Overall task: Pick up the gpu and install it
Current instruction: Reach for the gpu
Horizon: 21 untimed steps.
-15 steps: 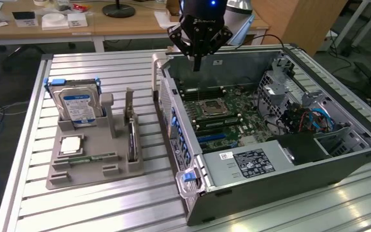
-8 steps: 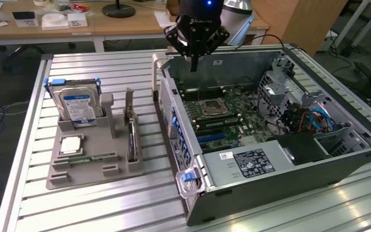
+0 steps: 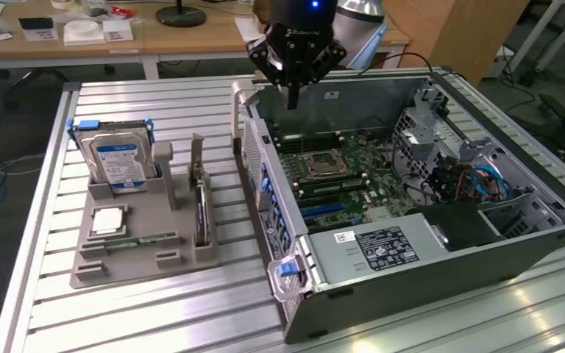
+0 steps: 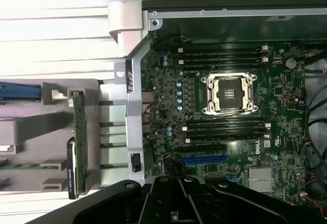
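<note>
Green gpu (image 3: 201,211): standing on edge in the grey holder tray (image 3: 145,257) on the counter (image 3: 165,103), to the exterior view's left of the open computer case (image 3: 440,257). It is not lifted and nothing touches it.
Wrist view: the gpu (image 4: 79,127) shows edge-on, a green board with a dark face, seated in its slot of the tray just beside the case wall.
Claw (image 3: 291,95): mine, fingers pressed together and holding nothing. It hangs above the open case near the wall on the tray's side, over the edge of the motherboard (image 3: 346,173), well apart from the gpu.
Expansion slots: the blue slot (image 4: 205,159) and the black slot (image 4: 203,148) beside it lie bare, with no card seated in either.
Other parts in the tray: a hard drive (image 3: 115,163) with a blue label, a CPU (image 3: 109,220) lying flat, a RAM stick (image 3: 130,241) — none of them my concern.
Done: nothing of the task that I can see, neither the pick nor the install.
Left: by my judgement the whole job — the grasp on the gpu, the carry to the case, and the seating in a slot.
</note>
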Available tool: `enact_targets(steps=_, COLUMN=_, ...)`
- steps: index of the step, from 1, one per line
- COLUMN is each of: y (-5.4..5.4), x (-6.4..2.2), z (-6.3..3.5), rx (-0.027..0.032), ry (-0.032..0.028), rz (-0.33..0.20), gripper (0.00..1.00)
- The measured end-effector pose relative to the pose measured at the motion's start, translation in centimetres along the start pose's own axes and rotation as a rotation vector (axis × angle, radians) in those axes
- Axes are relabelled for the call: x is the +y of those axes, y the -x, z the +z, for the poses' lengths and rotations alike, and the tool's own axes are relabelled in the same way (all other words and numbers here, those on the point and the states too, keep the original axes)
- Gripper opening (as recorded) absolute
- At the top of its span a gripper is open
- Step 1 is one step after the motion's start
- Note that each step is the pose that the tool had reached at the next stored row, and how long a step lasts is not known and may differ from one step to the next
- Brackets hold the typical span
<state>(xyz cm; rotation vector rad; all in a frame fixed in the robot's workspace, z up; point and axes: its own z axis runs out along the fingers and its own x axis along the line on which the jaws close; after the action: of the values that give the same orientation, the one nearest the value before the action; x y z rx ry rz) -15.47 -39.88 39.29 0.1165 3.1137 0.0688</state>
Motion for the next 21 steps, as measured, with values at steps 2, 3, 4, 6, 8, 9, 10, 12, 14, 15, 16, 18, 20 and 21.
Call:
enact_targets(steps=2, y=-0.2, x=-0.01, z=0.00, rx=0.0000, ry=0.0000, rz=0.000, gripper=0.11)
enact_targets(steps=3, y=-0.3, x=-0.02, z=0.00, rx=0.0000, ry=0.0000, rz=0.000, gripper=0.11)
enact_targets(steps=4, y=-0.4, x=-0.03, z=0.00, rx=0.0000, ry=0.0000, rz=0.000, gripper=0.11)
enact_targets(steps=6, y=-0.6, x=-0.04, z=0.00, rx=0.0000, ry=0.0000, rz=0.000, gripper=0.11)
enact_targets(steps=8, y=-0.9, x=-0.06, z=0.00, rx=0.0000, ry=0.0000, rz=0.000, gripper=0.11)
enact_targets(steps=9, y=-1.1, x=-0.07, z=0.00, rx=0.0000, ry=0.0001, rz=0.000, gripper=0.11)
enact_targets(steps=10, y=-1.2, x=-0.09, z=0.00, rx=0.0000, ry=0.0000, rz=0.000, gripper=0.11)
enact_targets(steps=12, y=-1.5, x=-0.11, z=-0.01, rx=0.0000, ry=0.0000, rz=0.000, gripper=0.11)
enact_targets(steps=14, y=-1.7, x=-0.13, z=-0.01, rx=-0.0001, ry=0.0001, rz=0.000, gripper=0.11)
enact_targets(steps=15, y=-1.8, x=-0.13, z=-0.01, rx=-0.0001, ry=0.0001, rz=0.000, gripper=0.11)
enact_targets(steps=16, y=-1.8, x=-0.13, z=-0.01, rx=-0.0001, ry=0.0001, rz=0.000, gripper=0.11)
enact_targets(steps=18, y=-1.8, x=-0.13, z=-0.02, rx=0.0001, ry=-0.0001, rz=0.000, gripper=0.11)
enact_targets(steps=20, y=-1.9, x=-0.13, z=-0.01, rx=0.0000, ry=0.0001, rz=0.000, gripper=0.11)
enact_targets(steps=21, y=-1.9, x=-0.14, z=-0.02, rx=-0.0001, ry=0.0000, rz=0.000, gripper=0.11)
